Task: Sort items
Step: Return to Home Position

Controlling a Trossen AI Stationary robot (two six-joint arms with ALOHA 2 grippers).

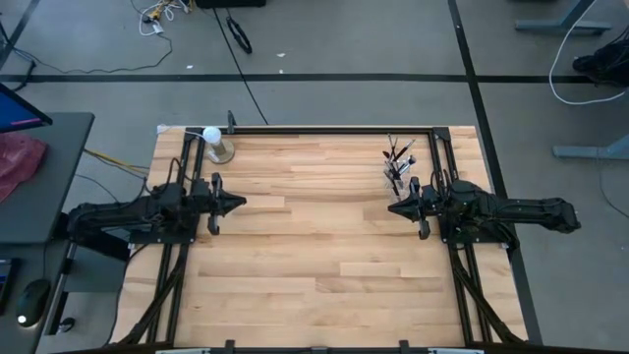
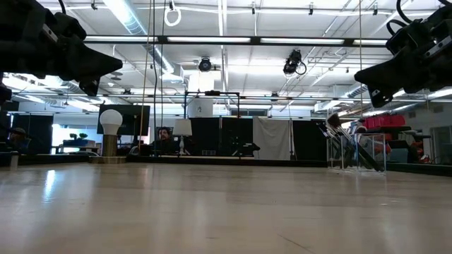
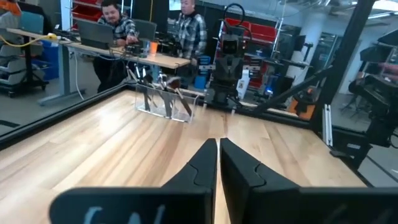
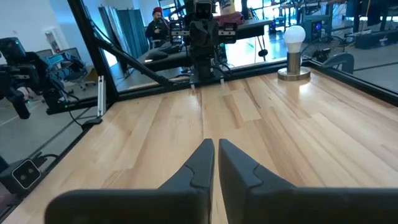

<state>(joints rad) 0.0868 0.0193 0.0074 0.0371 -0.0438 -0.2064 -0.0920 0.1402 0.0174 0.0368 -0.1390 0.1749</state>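
Observation:
Several thin dark brushes and sticks (image 1: pixel 397 163) stand bundled in a small clear cup near the table's far right corner; they also show in the low view (image 2: pixel 351 150) and the left wrist view (image 3: pixel 163 94). My left gripper (image 1: pixel 240 204) hovers above the table's left side, shut and holding nothing (image 3: pixel 217 163). My right gripper (image 1: pixel 392 208) hovers above the right side, just near of the cup, shut and holding nothing (image 4: pixel 216 163). Both point toward the table's middle.
A white ball on a metallic base (image 1: pixel 214 144) stands near the far left corner, seen also in the low view (image 2: pixel 110 131) and right wrist view (image 4: pixel 294 53). Black frame rails (image 1: pixel 324 128) run along the table's edges. People sit at desks beyond the table (image 3: pixel 115 25).

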